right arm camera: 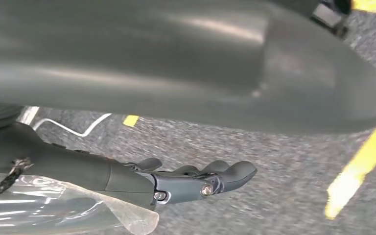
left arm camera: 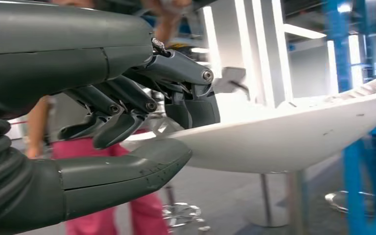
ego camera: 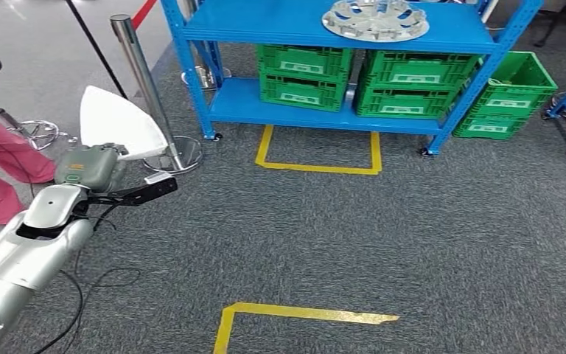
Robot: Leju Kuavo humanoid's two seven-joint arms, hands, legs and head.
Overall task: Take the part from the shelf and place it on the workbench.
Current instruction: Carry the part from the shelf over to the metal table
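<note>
steel post (ego camera: 138, 81) just beside held white part (ego camera: 118, 122)

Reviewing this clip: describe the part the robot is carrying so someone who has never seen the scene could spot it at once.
Start at the blue shelf at the top of the head view, then go down-left past the chrome post to the robot's silver left arm. The left hand grips a white part, a smooth curved shell with a pointed tip. Nothing else that big near the hand is white.
</note>
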